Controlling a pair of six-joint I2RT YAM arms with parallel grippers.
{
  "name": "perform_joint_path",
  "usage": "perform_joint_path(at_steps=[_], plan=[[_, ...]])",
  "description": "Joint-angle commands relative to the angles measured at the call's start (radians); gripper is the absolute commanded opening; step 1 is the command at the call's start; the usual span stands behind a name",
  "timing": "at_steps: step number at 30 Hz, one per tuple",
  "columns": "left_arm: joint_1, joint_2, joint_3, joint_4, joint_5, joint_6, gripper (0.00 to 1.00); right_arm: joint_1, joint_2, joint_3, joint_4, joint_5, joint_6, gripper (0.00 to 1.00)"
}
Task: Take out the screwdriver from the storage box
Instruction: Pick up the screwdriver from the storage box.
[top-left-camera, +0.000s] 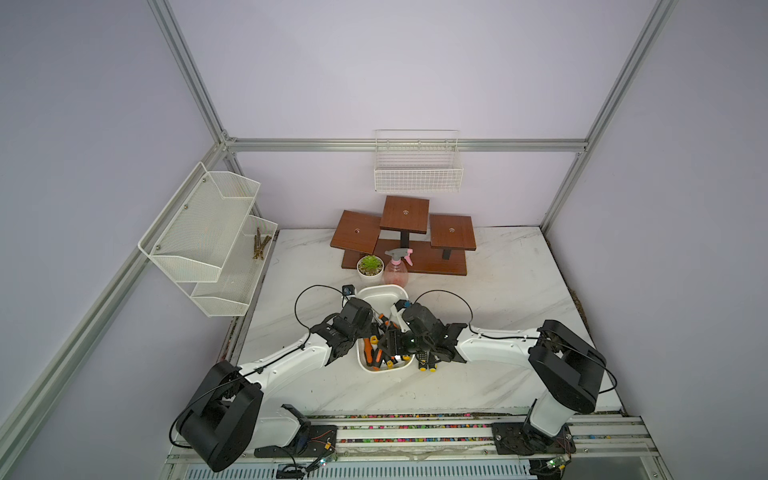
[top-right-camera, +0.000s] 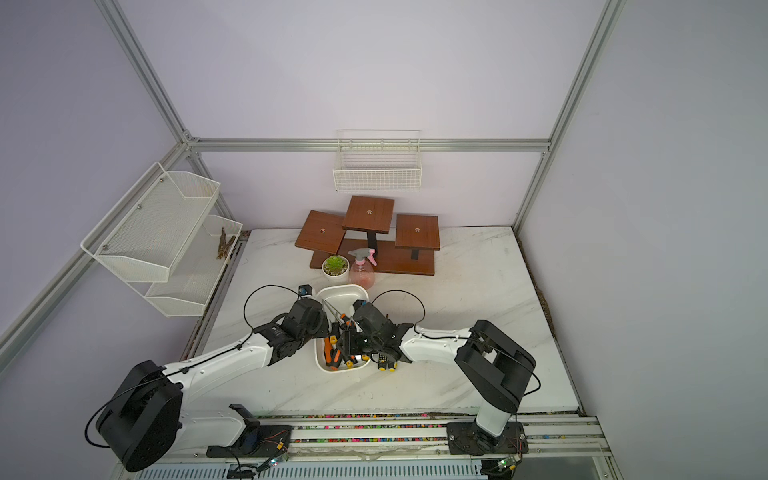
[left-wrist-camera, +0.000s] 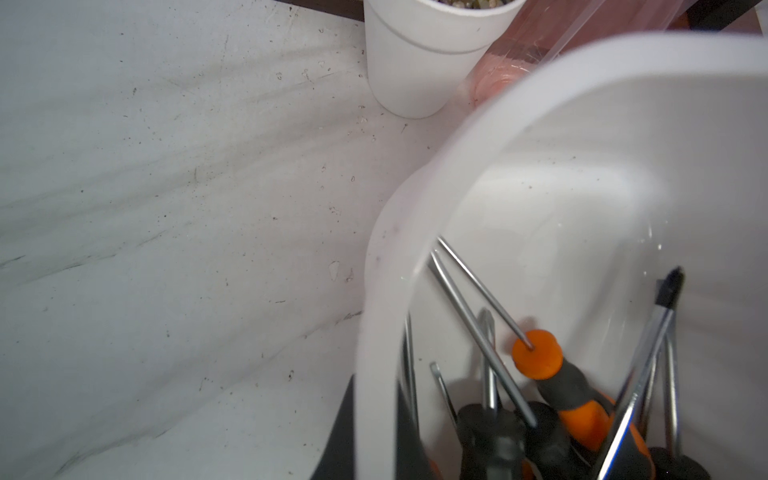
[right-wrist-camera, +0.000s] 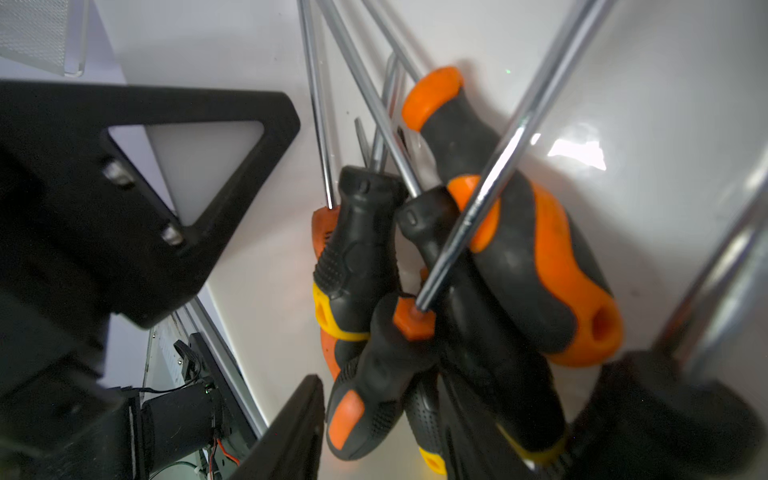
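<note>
A: Surface?
B: White marble-look table (top-left-camera: 507, 299). It's scuffed, and the left wrist view shows dark specks. Walls are pale lilac, with an aluminium frame (top-left-camera: 311, 144) in the corners. Mesh rack (top-left-camera: 208, 224) on the left wall, wire basket (top-left-camera: 417, 178) on the far wall.
A: Box?
B: Box (top-left-camera: 380, 299) sits mid-table, long axis near to far. Just beyond it are a plant pot (top-left-camera: 370, 272) and a pink bottle (top-left-camera: 395, 272), with a wooden stand (top-left-camera: 405, 214) behind those.
A: Screwdrivers?
B: Screwdrivers (right-wrist-camera: 519, 249) are piled in the box's near half, shafts crossed and pointing far. Two loose ones (top-left-camera: 428, 365) lie on the table just right of its near corner.
A: Grippers?
B: Left gripper (left-wrist-camera: 376, 440) is clamped on the box's left wall, with the rim running between its fingers (left-wrist-camera: 338, 428). Right gripper (top-left-camera: 392, 338) is over the pile, fingers (right-wrist-camera: 145, 187) down beside the handles. It's not gripping one yet.
</note>
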Motion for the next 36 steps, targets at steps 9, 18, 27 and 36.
perform_joint_path(at_steps=[9,18,27,36], plan=[[-0.017,-0.021,0.035,0.024,-0.018,0.017,0.0,-0.002,0.094,0.05,0.025,0.007,0.012,0.47],[-0.017,-0.026,0.035,0.012,-0.031,0.023,0.0,-0.006,0.095,0.046,0.021,0.017,0.009,0.33],[-0.016,-0.028,0.039,-0.008,-0.047,0.024,0.0,-0.004,0.045,0.056,-0.003,0.02,-0.014,0.04],[-0.016,-0.008,0.05,-0.01,-0.059,0.016,0.0,-0.003,-0.065,0.026,-0.046,0.022,-0.056,0.0]])
